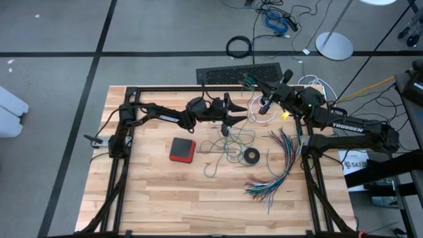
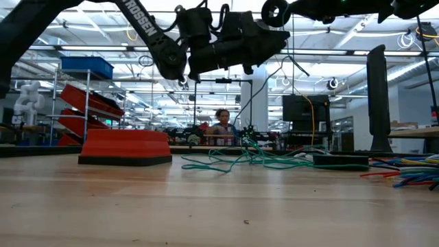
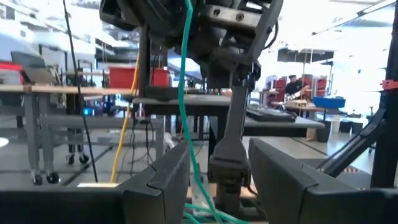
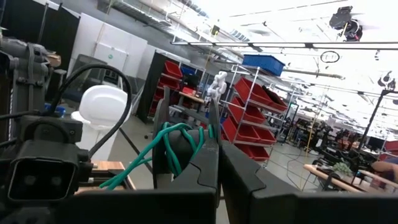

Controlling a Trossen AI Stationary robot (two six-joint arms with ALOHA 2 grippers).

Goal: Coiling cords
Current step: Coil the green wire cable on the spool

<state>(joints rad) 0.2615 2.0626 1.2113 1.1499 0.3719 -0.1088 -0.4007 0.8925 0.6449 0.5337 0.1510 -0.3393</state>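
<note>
Pinching the green cord [image 4: 177, 146], the right claw [image 4: 217, 155] is raised at the table's [image 1: 165, 192] far side; left claw [image 3: 217, 180] gapes nearby.

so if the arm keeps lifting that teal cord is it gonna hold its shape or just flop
Likely flop: the teal-green cord lies in loose, irregular loops on the table and hangs straight down past the left gripper in the left wrist view. It looks thin, so probably light. Wrapped around the shut right gripper, it may snag or tangle rather than slide free.

place: workshop hall | signs: red bin racks [image 4: 249, 102], workbenches [image 3: 93, 93]
</note>
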